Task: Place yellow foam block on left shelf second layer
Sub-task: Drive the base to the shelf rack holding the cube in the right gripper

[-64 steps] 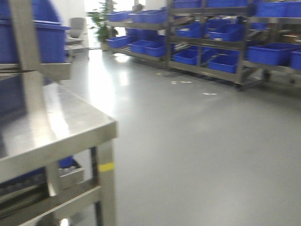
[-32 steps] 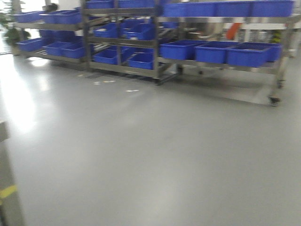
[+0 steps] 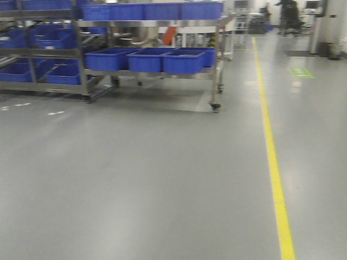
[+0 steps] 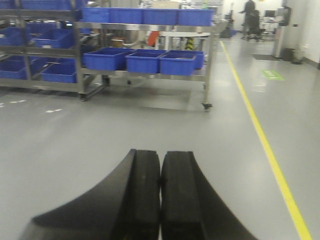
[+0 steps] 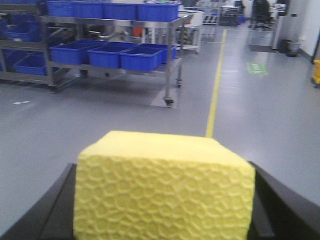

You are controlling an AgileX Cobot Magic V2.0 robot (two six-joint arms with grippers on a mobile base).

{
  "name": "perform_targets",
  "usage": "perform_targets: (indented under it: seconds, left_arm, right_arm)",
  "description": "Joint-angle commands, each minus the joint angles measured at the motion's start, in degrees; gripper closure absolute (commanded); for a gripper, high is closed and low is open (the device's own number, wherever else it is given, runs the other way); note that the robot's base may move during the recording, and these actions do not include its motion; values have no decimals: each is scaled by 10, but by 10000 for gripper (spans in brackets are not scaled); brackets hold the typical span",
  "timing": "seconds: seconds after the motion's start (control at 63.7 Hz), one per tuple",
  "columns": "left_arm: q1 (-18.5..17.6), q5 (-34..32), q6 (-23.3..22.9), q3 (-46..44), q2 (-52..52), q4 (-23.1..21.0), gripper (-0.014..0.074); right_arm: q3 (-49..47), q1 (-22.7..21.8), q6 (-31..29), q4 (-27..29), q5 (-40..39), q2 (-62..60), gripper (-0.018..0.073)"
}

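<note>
yellow foam block point(image 5: 162, 187): held in the right gripper point(image 5: 164, 207) and filling the lower part of the right wrist view. one black finger point(image 5: 47, 212) lies against the block's left face and the other against its right face. the jaws are spread to the block's width and clamped on it. the front face shows a cell-like texture; the top face looks smooth. the block sits well apart from the wheeled steel rack point(image 3: 152, 23), on its near side, above the grey floor point(image 3: 135, 179).

left gripper point(image 4: 160, 197): both black pads point(image 4: 142, 195) are pressed together along their length, with nothing between them. the gripper points toward the rack from well apart.

rack: blue bins point(image 3: 183, 60) stand in a row on its lower level, with more on its top level. a yellow floor line point(image 3: 274, 162) runs from near to far just right of the rack. a green floor marking point(image 3: 301, 72) lies further right of the rack, beyond that line.
</note>
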Motion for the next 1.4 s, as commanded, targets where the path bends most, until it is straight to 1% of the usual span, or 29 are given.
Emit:
perform_targets:
  seconds: [0.0, 1.382]
  left_arm:
    - [-1, -50, -2, 15, 4, -4, 460]
    - [-1, -50, -2, 15, 4, -4, 460]
  right_arm:
    - [-15, -3, -5, -12, -49, 10, 294]
    - [-15, -3, -5, -12, -49, 10, 294]
